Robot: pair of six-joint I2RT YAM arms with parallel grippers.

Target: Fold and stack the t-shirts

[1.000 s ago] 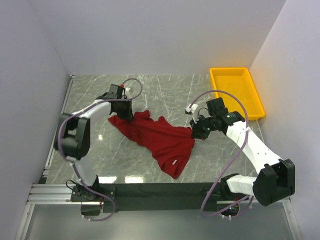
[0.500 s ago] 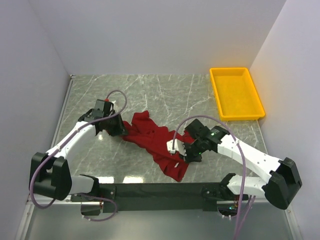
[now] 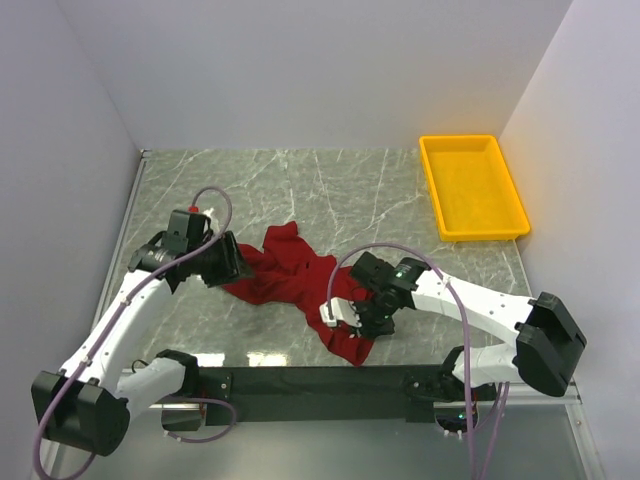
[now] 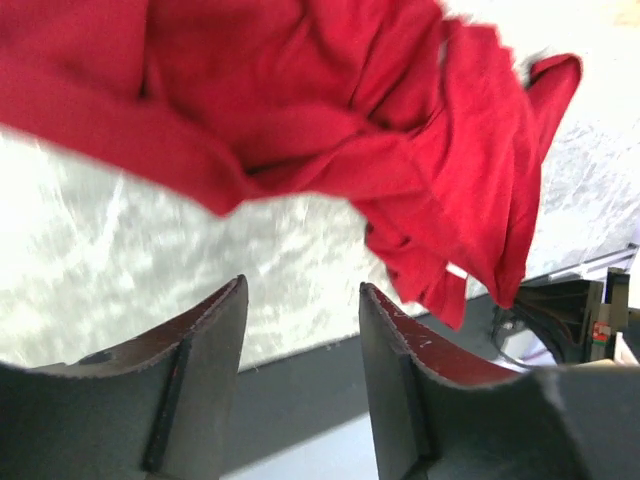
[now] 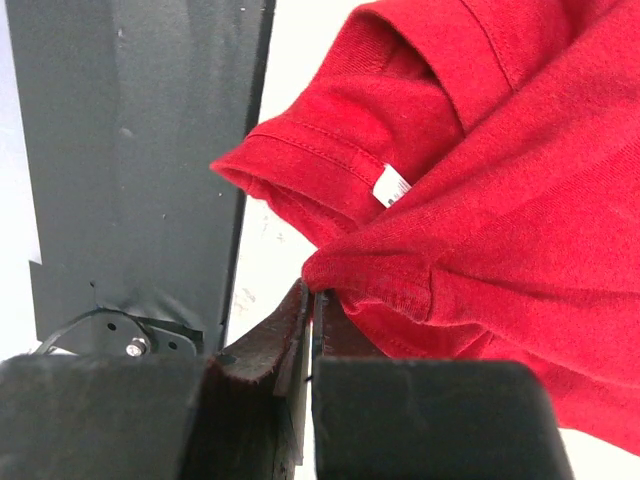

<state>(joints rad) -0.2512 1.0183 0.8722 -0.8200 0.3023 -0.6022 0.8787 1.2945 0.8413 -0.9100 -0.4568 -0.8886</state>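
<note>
While right gripper (image 5: 312, 296) pinches t-shirt (image 3: 290, 275) (crumpled), left gripper (image 4: 302, 292) gapes, arm outstretched.

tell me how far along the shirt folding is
Done: nothing yet; the dark red t-shirt lies crumpled on the marble table, no fold made. In hand: the right fingers are shut on a bunched edge near the white tag; the left fingers stand open, clear of the cloth. Left: spread it flat, fold it, stack it.
</note>
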